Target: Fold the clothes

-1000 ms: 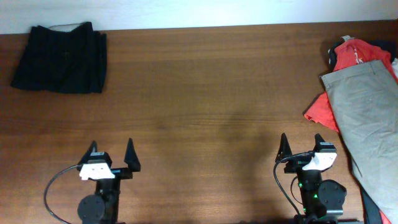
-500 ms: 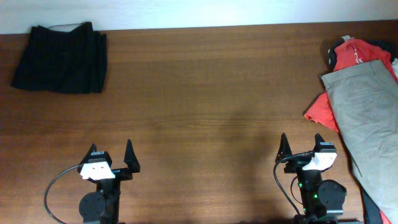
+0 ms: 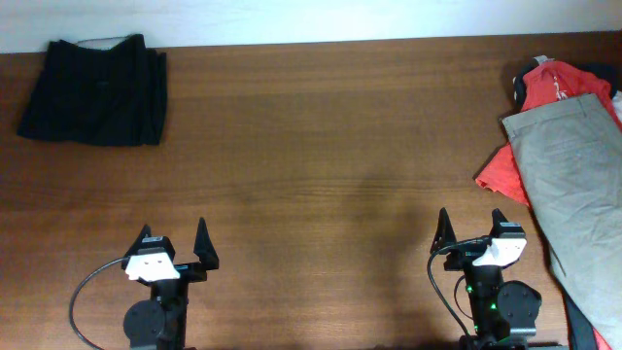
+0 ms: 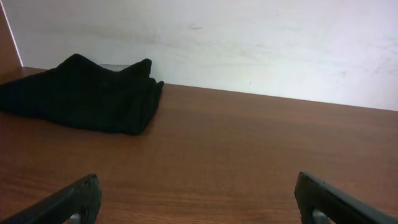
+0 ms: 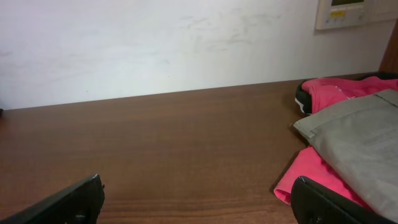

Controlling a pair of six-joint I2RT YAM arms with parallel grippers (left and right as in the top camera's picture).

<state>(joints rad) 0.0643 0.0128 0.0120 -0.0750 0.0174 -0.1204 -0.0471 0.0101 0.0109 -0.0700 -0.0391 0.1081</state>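
A folded black garment (image 3: 95,89) lies at the far left corner of the wooden table (image 3: 321,165); it also shows in the left wrist view (image 4: 84,93). Khaki-grey trousers (image 3: 573,194) lie over a red garment (image 3: 505,167) at the right edge, and both show in the right wrist view: trousers (image 5: 364,140), red garment (image 5: 311,174). My left gripper (image 3: 176,242) is open and empty at the near left, far from the black garment; its fingers frame bare wood (image 4: 199,208). My right gripper (image 3: 472,229) is open and empty at the near right, just left of the pile (image 5: 199,205).
A white wall (image 4: 249,43) runs along the table's far edge. A white panel (image 5: 354,12) hangs on the wall at the far right. A dark item (image 3: 520,86) peeks out behind the red garment. Cables trail from both arm bases.
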